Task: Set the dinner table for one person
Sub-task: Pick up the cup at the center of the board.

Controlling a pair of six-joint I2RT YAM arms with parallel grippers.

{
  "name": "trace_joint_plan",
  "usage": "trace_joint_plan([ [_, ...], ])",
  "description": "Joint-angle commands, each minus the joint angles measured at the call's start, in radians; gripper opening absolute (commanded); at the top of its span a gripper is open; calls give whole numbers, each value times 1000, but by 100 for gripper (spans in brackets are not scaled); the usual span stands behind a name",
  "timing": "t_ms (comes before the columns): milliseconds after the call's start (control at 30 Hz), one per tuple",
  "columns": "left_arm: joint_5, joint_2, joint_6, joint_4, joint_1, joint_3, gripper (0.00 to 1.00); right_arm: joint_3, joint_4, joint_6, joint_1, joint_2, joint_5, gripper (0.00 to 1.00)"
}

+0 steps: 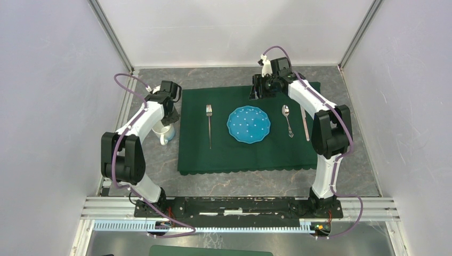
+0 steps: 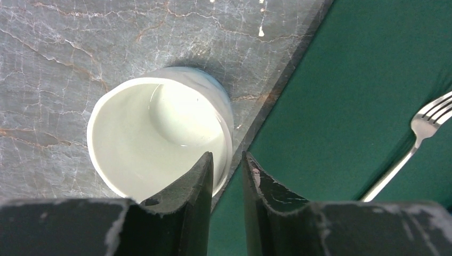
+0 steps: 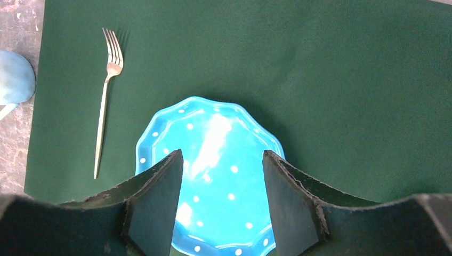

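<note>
The dinner table point(image 1: 213, 78) is dark-grey stone-look, with a dark green cloth point(image 1: 240, 156) spread on it. On the cloth lie a fork point(image 1: 209, 126), a blue dotted plate point(image 1: 248, 124), a spoon point(image 1: 287, 120) and a knife point(image 1: 305, 124). A pale blue mug point(image 1: 164, 134) with a white inside point(image 2: 160, 133) stands just left of the cloth. My left gripper point(image 2: 226, 156) is over the mug's rim, one finger over the inside and one outside. Its jaws are narrow but open, with a gap showing beside the rim. My right gripper point(image 3: 221, 154) hovers open over the plate point(image 3: 213, 133), holding nothing.
White walls and metal posts close in the table on three sides. The arm bases and a rail run along the near edge point(image 1: 240, 207). The cloth's left edge point(image 2: 277, 101) passes close beside the mug. The fork point(image 3: 106, 96) lies left of the plate.
</note>
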Motion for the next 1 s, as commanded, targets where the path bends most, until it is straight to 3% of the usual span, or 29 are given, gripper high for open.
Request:
trace_joint_plan([
  [0,-8,-33,1,37,12,-23,32,-12,1,-2,-4,-61,9,62],
  [300,1,-51,0,54,23,-44,22,-16,-2,-2,-4,-63,10,63],
  [533,5,-46,6,65,27,-45,3,-19,-5,-1,-4,-65,15,63],
  [967,12,-27,52,63,39,30,2,-20,-3,0,-4,-63,21,62],
])
